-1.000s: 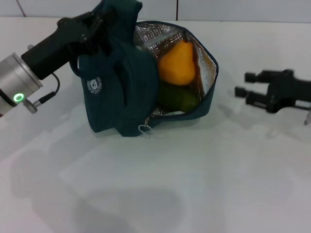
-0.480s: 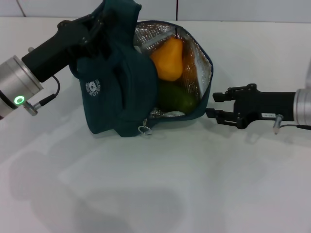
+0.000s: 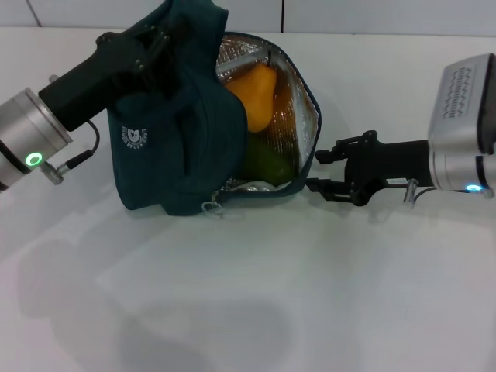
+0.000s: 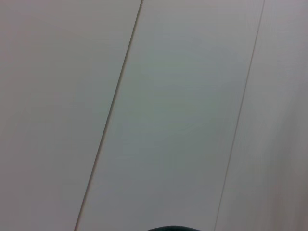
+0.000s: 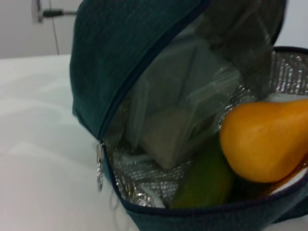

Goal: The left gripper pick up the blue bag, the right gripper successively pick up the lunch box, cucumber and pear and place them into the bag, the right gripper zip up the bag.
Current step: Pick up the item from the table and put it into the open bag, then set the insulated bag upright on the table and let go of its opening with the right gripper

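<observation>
Teal fabric takes up the upper left-middle part of my head view: the blue bag lies tipped on the white counter, mouth facing my right side, foil lining showing. I've got the left end effector clamped on the bag's handles at the top, lifting that end. Compared with a second ago the bag has slid toward my left, and its mouth has narrowed a little.

Inside, the pear sits high against the lining, the cucumber below it. On the right wrist view I see the pear resting over the cucumber, and behind them the clear lunch box standing against the back wall.

Right end effector now: a second ago it was well off to the right, half a second ago just short of the bag; now its spread fingers sit right at the bag's open edge, holding nothing. The ring zipper pull hangs at the bag's lower front corner, apart from those fingers; the right wrist view shows it dangling at the seam end.
</observation>
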Tool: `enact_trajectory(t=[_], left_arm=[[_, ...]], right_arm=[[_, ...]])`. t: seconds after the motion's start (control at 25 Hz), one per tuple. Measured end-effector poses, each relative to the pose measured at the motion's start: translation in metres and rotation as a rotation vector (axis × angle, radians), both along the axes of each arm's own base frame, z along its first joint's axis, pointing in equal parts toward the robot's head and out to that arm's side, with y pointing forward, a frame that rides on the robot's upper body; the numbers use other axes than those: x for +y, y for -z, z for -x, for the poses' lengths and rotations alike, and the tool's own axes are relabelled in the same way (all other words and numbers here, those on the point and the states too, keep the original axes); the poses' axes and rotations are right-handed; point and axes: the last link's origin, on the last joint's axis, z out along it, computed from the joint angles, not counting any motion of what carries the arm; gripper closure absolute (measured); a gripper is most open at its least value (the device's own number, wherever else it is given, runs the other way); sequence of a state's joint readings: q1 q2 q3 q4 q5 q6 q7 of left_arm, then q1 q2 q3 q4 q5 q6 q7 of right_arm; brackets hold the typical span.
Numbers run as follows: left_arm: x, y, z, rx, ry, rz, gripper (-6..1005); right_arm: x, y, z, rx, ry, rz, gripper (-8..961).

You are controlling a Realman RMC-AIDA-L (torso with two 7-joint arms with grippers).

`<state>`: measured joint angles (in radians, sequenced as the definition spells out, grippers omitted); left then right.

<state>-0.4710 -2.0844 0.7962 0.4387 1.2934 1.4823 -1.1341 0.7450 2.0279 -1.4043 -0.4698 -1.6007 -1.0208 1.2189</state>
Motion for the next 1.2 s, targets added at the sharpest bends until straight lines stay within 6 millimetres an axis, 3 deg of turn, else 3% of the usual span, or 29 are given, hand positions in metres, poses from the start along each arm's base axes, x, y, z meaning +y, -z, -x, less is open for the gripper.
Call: enact_trajectory(t=[0.68, 0.92, 1.2], left_arm=[[-0.001, 0.001, 0.000, 0.000, -0.001, 0.008, 933], [-0.002, 0.003, -0.001, 0.001, 0.010, 0.014, 929], [-0.003, 0.005, -0.004, 0.010, 0.028, 0.025, 924]], right_arm=[[-0.015, -0.028, -0.004, 0.155, 0.010, -0.023, 476], [-0.017, -0.046, -0.004, 0.365, 0.151, -0.026, 475], [-0.009, -0.051, -0.007, 0.448, 0.381, 0.015, 474]])
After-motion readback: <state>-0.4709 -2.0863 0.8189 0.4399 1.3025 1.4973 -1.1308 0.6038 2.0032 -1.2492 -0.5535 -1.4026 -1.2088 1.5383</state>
